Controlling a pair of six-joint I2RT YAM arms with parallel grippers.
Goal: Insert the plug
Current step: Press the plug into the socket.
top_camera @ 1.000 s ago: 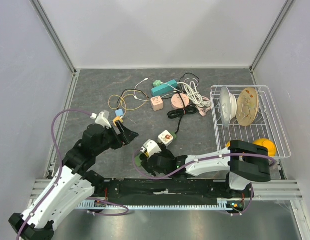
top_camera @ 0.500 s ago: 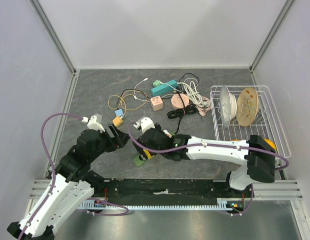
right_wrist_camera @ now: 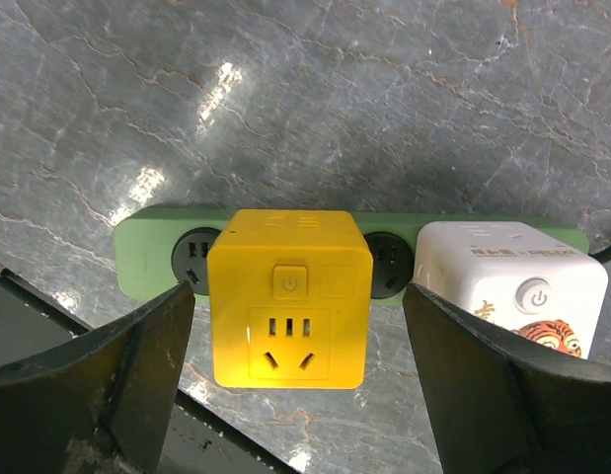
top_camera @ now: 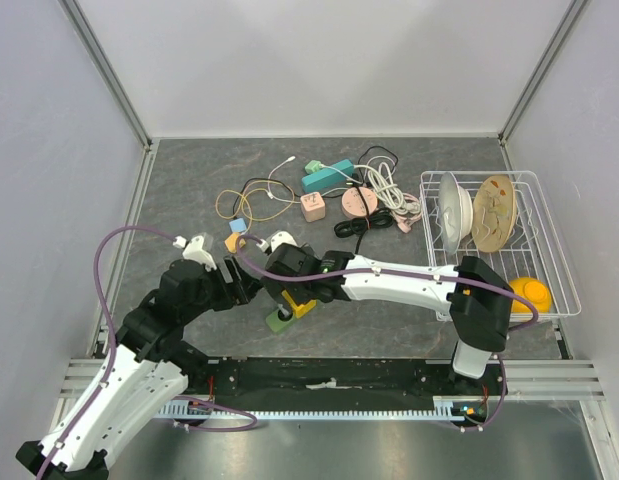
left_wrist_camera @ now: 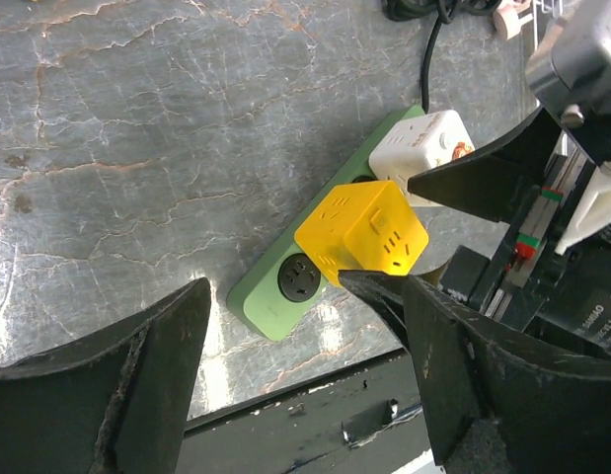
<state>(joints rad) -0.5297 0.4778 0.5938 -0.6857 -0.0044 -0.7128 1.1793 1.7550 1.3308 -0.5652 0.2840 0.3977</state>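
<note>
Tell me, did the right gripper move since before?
Yes. The right gripper went up the view, away from the base rail, and now hangs over the yellow cube.

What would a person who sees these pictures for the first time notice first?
A bright yellow cube adapter sits on the green power strip near the front edge of the table, next to a white cube adapter. The right gripper hangs over the yellow one, open, a finger on each side of it.
</note>
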